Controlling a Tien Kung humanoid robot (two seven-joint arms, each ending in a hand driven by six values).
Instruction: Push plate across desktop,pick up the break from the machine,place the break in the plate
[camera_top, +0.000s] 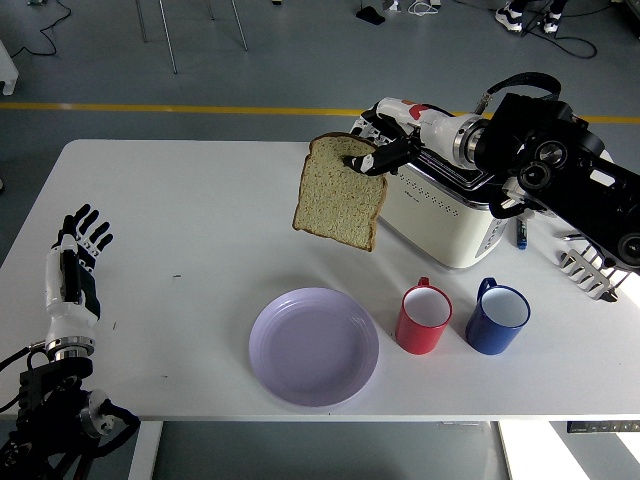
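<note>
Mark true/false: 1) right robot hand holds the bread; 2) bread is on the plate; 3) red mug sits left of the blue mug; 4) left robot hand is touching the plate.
1) True: the right robot hand grips the bread slice by its top edge.
2) False: the slice hangs in the air above the empty purple plate.
3) True: red mug, blue mug.
4) False: the left robot hand rests open at the table's left edge.

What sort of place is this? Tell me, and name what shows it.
Probably a robotics lab or test hall staged as a kitchen: a white table on grey floor with a yellow line, loose cables, and a cream toaster beside two mugs.
</note>
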